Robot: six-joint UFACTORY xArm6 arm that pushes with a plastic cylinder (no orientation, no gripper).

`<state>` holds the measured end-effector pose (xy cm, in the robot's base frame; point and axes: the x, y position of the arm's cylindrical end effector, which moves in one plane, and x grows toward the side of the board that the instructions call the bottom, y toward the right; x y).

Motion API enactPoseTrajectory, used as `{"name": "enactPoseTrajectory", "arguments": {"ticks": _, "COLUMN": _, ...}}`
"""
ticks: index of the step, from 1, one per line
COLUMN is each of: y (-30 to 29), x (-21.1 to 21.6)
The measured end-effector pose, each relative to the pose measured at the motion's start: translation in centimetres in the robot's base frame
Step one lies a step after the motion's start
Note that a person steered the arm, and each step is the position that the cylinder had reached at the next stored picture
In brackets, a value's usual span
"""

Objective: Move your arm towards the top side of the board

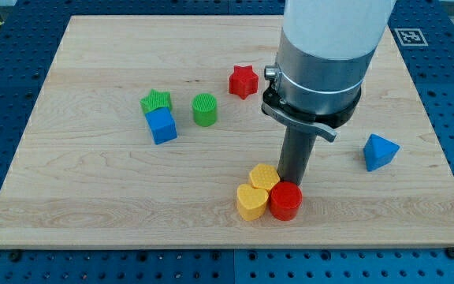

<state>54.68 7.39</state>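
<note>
Starting at the view's left of the table [69, 197]: a green star [156, 100] sits touching a blue cube [162, 125] just below it. Just to their right stands a green cylinder [205, 110], apart from both. Further right and nearer the view's top, a red star [243, 80] sits alone. Down toward the view's bottom, 3 blocks huddle together: a yellow heart [251, 203], a second yellow block [264, 177] just above it, and a red cylinder [285, 200] on their right. My tip [292, 181] is right behind that red cylinder, beside the upper yellow block; whether it touches them, I cannot tell. No end effector here, just the rod. Far right, a blue triangle [380, 151] sits well apart.
</note>
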Motion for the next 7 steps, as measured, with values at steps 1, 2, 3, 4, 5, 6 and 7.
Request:
{"name": "enactPoseTrajectory", "arguments": {"ticks": 1, "y": -1.6, "x": -0.4}}
{"name": "enactPoseTrajectory", "arguments": {"ticks": 2, "y": -4.9, "x": -0.8}}
{"name": "enactPoseTrajectory", "arguments": {"ticks": 3, "y": -5.4, "x": -2.0}}
{"name": "enactPoseTrajectory", "arguments": {"ticks": 4, "y": -4.8, "x": -5.8}}
{"name": "enactPoseTrajectory", "arguments": {"ticks": 5, "y": -4.6, "x": -11.0}}
{"name": "enactPoseTrajectory", "arguments": {"ticks": 6, "y": -3.4, "x": -14.7}}
{"name": "enactPoseTrajectory", "arguments": {"ticks": 7, "y": 0.5, "x": -15.0}}
